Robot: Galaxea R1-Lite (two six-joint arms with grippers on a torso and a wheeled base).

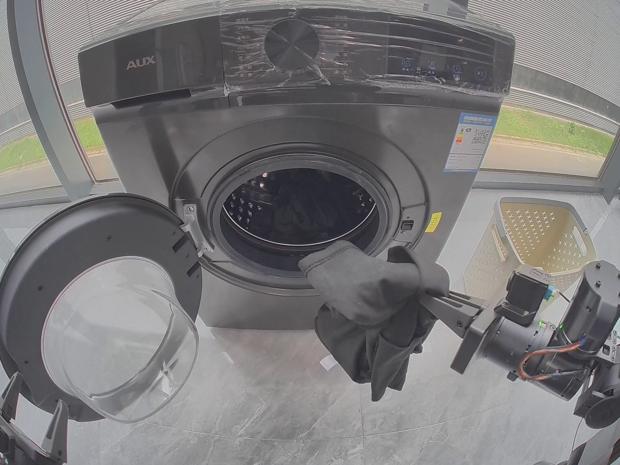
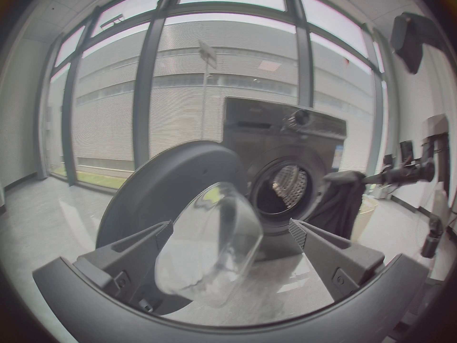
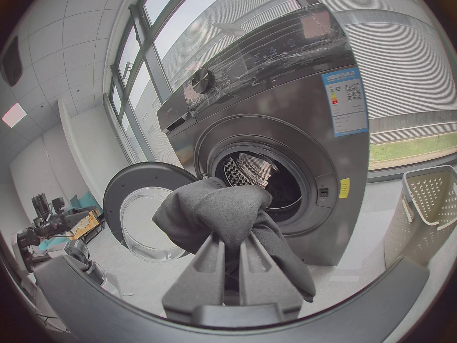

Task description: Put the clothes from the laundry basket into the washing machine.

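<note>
Now my right gripper (image 1: pixel 431 299) clamps a dark grey garment (image 1: pixel 365 289), which hangs just in front of the washing machine (image 1: pixel 161 143), at the drum's lower rim. My left gripper (image 2: pixel 231 229) gapes wide by the open door (image 1: pixel 77 247). The laundry basket (image 1: pixel 539 234) stands beside the machine.

Your right arm (image 1: pixel 568 330) shows dark grey cylindrical joints, a looping orange cable (image 1: pixel 539 358) and what may be green status lights; the left gripper (image 2: pixel 228 227) has charcoal wedge fingers (image 2: pixel 333 253).

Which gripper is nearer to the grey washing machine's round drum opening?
Right. The right gripper, holding a dark grey garment, is lower right of the opening; the left gripper is low, under the open round door.
</note>
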